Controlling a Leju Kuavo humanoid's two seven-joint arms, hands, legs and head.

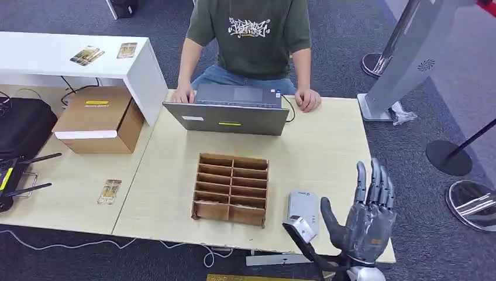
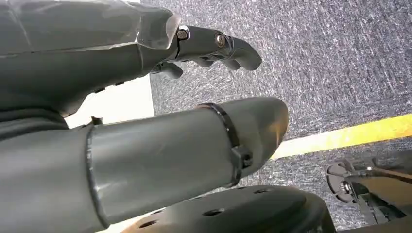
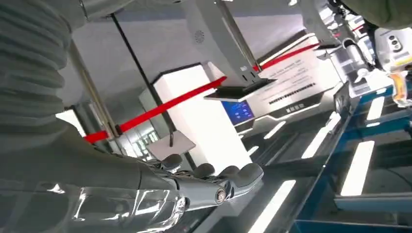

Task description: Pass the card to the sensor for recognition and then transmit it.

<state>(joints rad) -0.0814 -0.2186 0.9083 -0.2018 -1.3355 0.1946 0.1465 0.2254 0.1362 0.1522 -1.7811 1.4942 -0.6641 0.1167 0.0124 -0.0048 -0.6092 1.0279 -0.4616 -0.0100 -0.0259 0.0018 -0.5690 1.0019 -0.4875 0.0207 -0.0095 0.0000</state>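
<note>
Raised beside small grey box-shaped sensor: right hand, fingers spread, empty; brown printed card far across, long axis pointing away, nearer left hand, grasp indiscernible.

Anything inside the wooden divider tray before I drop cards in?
The wooden divider tray shows two columns of slots that look empty. The slanted dividers cover the slot bottoms, so a card lying flat there could not be seen.
</note>
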